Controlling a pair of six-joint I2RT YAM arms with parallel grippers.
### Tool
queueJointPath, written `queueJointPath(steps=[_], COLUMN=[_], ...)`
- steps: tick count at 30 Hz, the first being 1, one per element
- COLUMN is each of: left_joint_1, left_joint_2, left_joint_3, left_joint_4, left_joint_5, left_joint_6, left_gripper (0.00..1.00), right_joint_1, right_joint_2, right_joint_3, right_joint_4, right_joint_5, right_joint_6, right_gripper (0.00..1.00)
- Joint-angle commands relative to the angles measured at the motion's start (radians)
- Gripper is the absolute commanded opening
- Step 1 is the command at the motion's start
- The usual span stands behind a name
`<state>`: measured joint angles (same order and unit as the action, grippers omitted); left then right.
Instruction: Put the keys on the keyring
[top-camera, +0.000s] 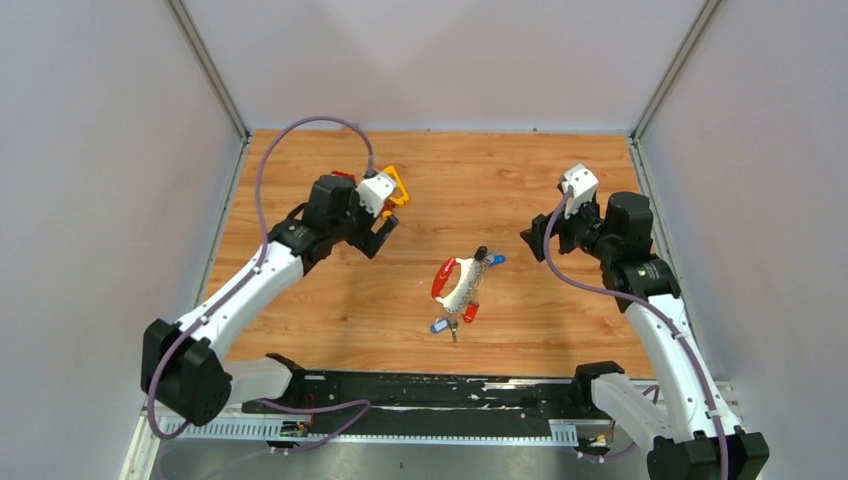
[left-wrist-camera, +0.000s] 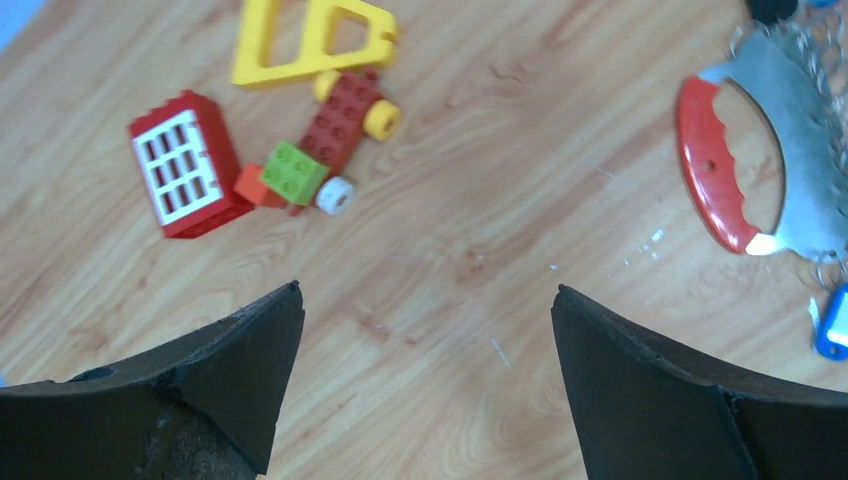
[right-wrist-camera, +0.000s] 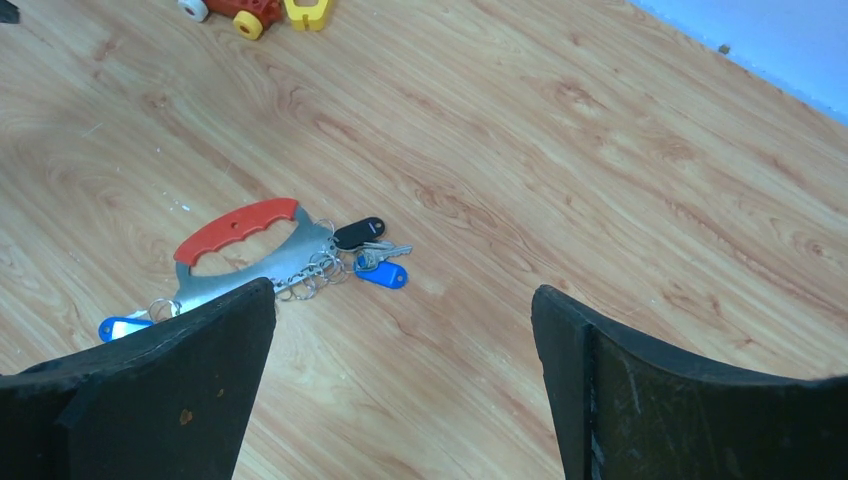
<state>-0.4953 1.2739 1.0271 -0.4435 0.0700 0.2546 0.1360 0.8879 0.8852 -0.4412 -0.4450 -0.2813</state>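
Red keyring (top-camera: 443, 277) lies on the table (top-camera: 560, 320), keys (right-wrist-camera: 381, 272) at both ends. Left gripper (left-wrist-camera: 428, 300) and right gripper (right-wrist-camera: 403, 295) gape wide, holding nothing.

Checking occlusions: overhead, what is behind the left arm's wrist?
A yellow triangular frame and a red sliver peek out past the wrist. It hides the other toys overhead; the left wrist view shows a green block and a wheeled red piece.

keyring (top-camera: 458, 285) between left hand (top-camera: 380, 237) and right hand (top-camera: 533, 238), touching neither; keys (top-camera: 470, 313) at its ends.
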Motion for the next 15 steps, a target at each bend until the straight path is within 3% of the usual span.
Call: queueJointPath(steps=[1,8,15], left_joint_1=[0.026,0.079,0.121], left_joint_2=[-0.146,-0.318,-0.432], left_joint_3=[-0.082,-0.181,-0.257], left_joint_4=[0.215,0.353,0.394], left_joint_5=[-0.067,-0.158,-0.121], left_joint_6=[-0.076,-0.116,-0.135], left_gripper=[1.0,1.0,1.0], right_joint_1=[-0.004,-0.004,-0.004], right_joint_2=[-0.017,-0.033,-0.078], right_joint_3=[0.017,-0.004,-0.043], right_joint_4=[0.085,0.129,0.144], right_joint_5=[0.037,0.092,0.124], right_joint_6=[0.068,0.14,0.128], right_gripper=[1.0,1.0,1.0])
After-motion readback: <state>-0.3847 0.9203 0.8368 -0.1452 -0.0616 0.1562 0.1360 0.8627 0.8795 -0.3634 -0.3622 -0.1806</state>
